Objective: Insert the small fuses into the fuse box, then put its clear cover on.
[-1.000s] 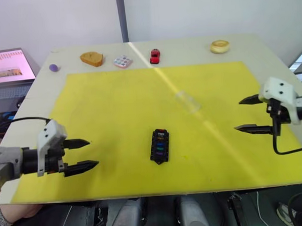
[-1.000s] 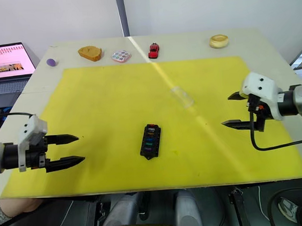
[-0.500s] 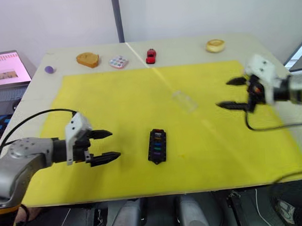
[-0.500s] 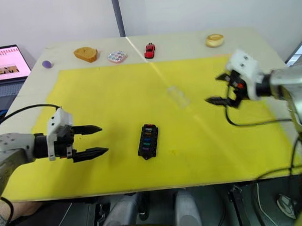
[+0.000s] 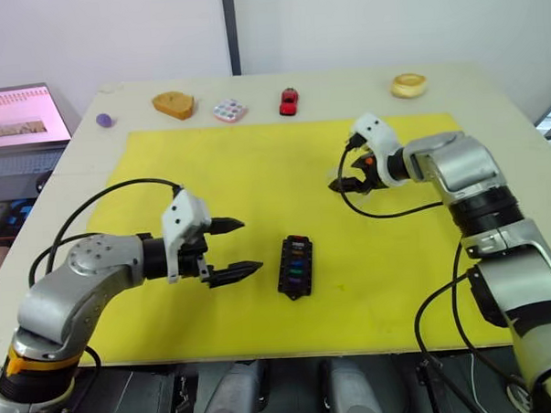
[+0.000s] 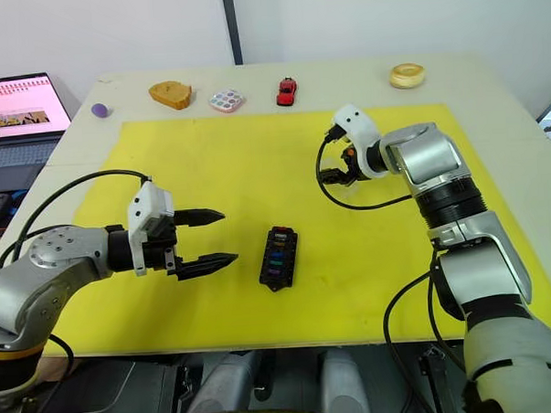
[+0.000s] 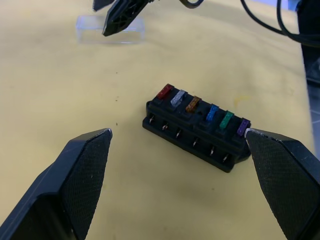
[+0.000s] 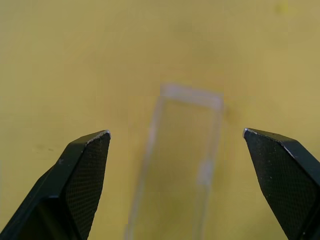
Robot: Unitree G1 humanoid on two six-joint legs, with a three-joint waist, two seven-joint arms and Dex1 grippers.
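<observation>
The right gripper [image 8: 175, 137], fingers spread wide, has been brought over the clear cover [image 8: 177, 165] right of centre; the left gripper [image 5: 233, 248], also released, is still moving beside the fuse box [image 5: 294, 266], its small fuses [image 7: 200, 111] already seated, so capping is judged next

Both head views look forward and down from high up, taking in the whole yellow rectangular mat [image 5: 256, 171]. The left wrist view sits low and close, facing the black slotted fuse box [image 7: 197, 127]. The right wrist view looks closely at the clear plastic cover [image 8: 180, 160], which also lies upper left in the left wrist view.
</observation>
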